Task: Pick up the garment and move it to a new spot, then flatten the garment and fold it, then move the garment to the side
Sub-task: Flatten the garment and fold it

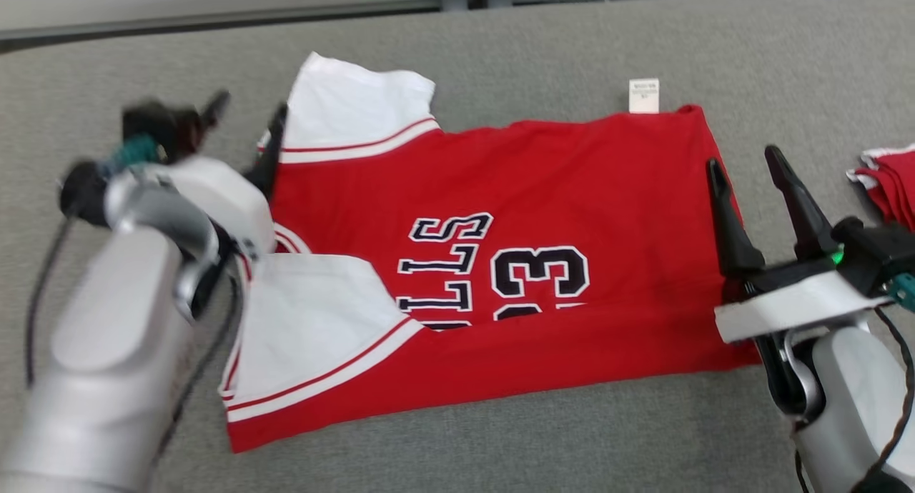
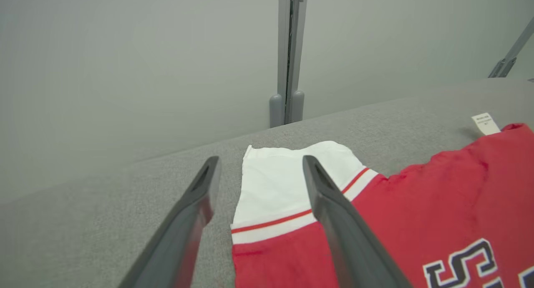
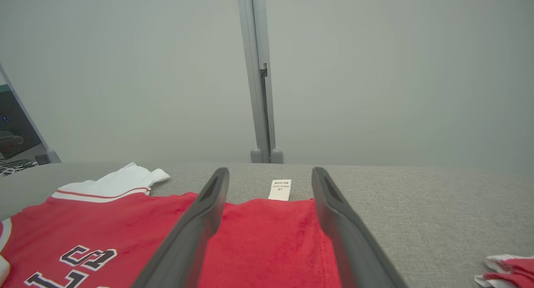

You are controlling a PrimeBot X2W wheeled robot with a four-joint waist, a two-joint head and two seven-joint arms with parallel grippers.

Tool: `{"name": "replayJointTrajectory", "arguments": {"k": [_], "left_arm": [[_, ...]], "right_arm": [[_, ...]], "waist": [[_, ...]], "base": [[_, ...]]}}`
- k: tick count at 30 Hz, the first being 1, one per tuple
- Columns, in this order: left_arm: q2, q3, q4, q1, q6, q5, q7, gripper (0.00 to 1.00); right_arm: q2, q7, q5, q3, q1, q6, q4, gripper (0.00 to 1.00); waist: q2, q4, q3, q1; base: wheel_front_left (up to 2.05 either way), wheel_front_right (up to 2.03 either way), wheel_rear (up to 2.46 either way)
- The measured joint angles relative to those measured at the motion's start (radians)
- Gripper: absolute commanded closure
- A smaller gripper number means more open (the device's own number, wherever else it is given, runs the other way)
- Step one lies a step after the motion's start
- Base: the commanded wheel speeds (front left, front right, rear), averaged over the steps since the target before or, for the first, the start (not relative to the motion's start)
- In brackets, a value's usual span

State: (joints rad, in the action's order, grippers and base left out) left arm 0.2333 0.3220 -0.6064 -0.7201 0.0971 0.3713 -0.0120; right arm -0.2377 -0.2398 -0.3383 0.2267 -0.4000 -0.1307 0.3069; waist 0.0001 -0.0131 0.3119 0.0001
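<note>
Left arm: pale forearm at the lower left of the head view, blurred.
Left gripper (image 1: 250, 106) (image 2: 260, 160): jaws spread wide, nothing between them. In the left wrist view one finger lies over bare surface and the other over the edge of the far sleeve. Contact with the cloth cannot be told.
Far sleeve (image 1: 357, 103) (image 2: 283, 183): white with red-striped trim, spread flat and pointing away from the robot.
Near sleeve (image 1: 314, 314): white with the same trim, lying on top of the red body; the folded-over red near side covers part of the lettering.
Garment (image 1: 572, 193) (image 2: 438, 204) (image 3: 267, 238): red shirt lying flat and sideways in the middle of the surface, collar end to the left, hem to the right.
Lettering (image 1: 493, 264): black with white outline. "LLS" and "3" are readable, the rest is hidden.
Tag (image 1: 643, 95) (image 2: 485, 123) (image 3: 280, 189): small and white, sticking out from the far edge near the right corner.
Surface (image 1: 500, 436): grey and felt-like, with a pale wall panel behind it.
Right gripper (image 1: 742, 158) (image 3: 270, 171): jaws spread wide and empty, at the hem. One finger is over the red edge, the other over bare surface.
Other cloth (image 1: 890, 182) (image 3: 505, 269): red-and-white pile at the far right, well apart from the garment.
</note>
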Motion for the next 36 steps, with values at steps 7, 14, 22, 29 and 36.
{"name": "replayJointTrajectory", "arguments": {"k": [7, 14, 22, 29, 36], "left_arm": [[0.082, 0.023, -0.146, -0.229, 0.018, -0.009, 0.171, 0.00], [0.165, 0.070, -0.263, -0.391, 0.031, 0.025, 0.335, 0.00], [0.189, 0.135, -0.290, -0.449, 0.033, 0.117, 0.430, 0.00], [0.214, 0.193, -0.321, -0.490, 0.033, 0.128, 0.451, 0.00], [0.230, 0.229, -0.360, -0.531, 0.033, 0.122, 0.438, 0.00]], "right_arm": [[0.064, -0.015, -0.011, 0.018, -0.093, 0.000, 0.000, 0.00], [0.085, -0.016, -0.059, 0.063, -0.189, 0.000, -0.007, 0.00], [0.087, -0.017, -0.071, 0.063, -0.216, 0.000, 0.007, 0.00], [0.100, -0.020, -0.073, 0.062, -0.216, 0.000, 0.019, 0.00], [0.105, -0.021, -0.073, 0.057, -0.220, 0.000, 0.012, 0.00]], "waist": [[0.0000, -0.087, 0.102, 0.0000], [0.0000, -0.174, 0.189, 0.0000], [-0.0001, -0.224, 0.238, -0.0001], [0.0000, -0.239, 0.261, 0.0000], [0.0000, -0.253, 0.280, 0.0000]], "base": [[0.00, 0.00, 0.00], [0.00, 0.00, 0.00], [0.00, 0.00, 0.00], [0.00, 0.00, 0.00], [0.00, 0.00, 0.00]]}}
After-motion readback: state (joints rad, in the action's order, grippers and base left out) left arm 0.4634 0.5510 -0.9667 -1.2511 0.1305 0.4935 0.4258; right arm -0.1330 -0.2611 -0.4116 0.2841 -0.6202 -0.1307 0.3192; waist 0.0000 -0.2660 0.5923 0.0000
